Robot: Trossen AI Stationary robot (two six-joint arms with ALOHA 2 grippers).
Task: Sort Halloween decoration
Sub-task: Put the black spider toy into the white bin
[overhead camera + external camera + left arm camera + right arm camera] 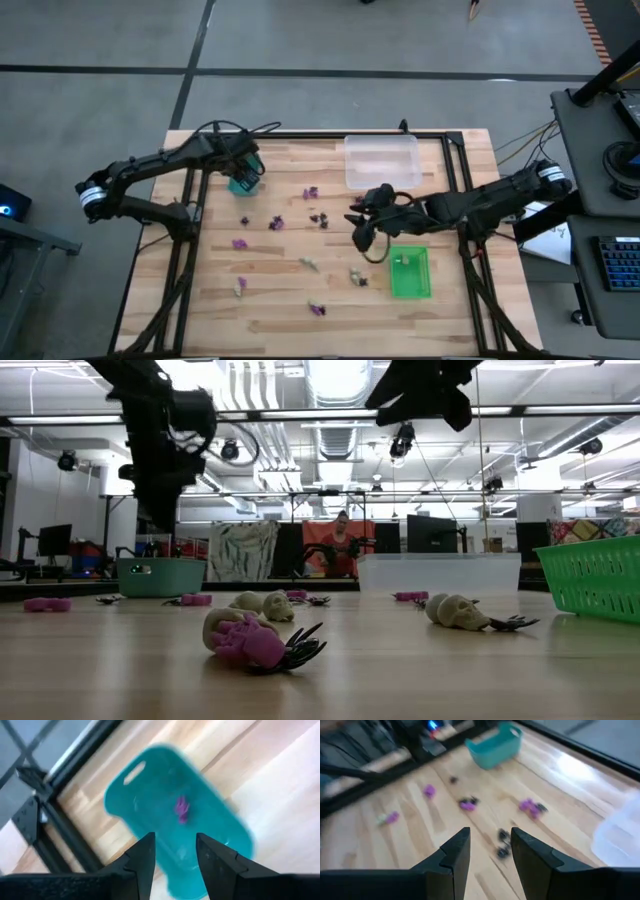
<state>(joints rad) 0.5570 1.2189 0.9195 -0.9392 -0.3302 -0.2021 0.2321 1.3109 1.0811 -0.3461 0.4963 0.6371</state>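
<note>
Small purple (275,224), black (320,219) and pale cream (310,264) Halloween trinkets lie scattered on the wooden table (280,330). My left gripper (175,840) hangs open above the teal tray (170,815) at the far left. One purple trinket (181,810) lies in that tray. My right gripper (490,836) is open above the table's middle, near the green tray (409,272), with nothing between its fingers. Beyond its fingertips, black trinkets (502,844) lie on the wood.
A clear tray (381,160) stands at the far edge, right of the middle. A black frame (300,134) runs around the tabletop. In the low view, a cream skull beside a purple piece (250,640) lies close to the near edge.
</note>
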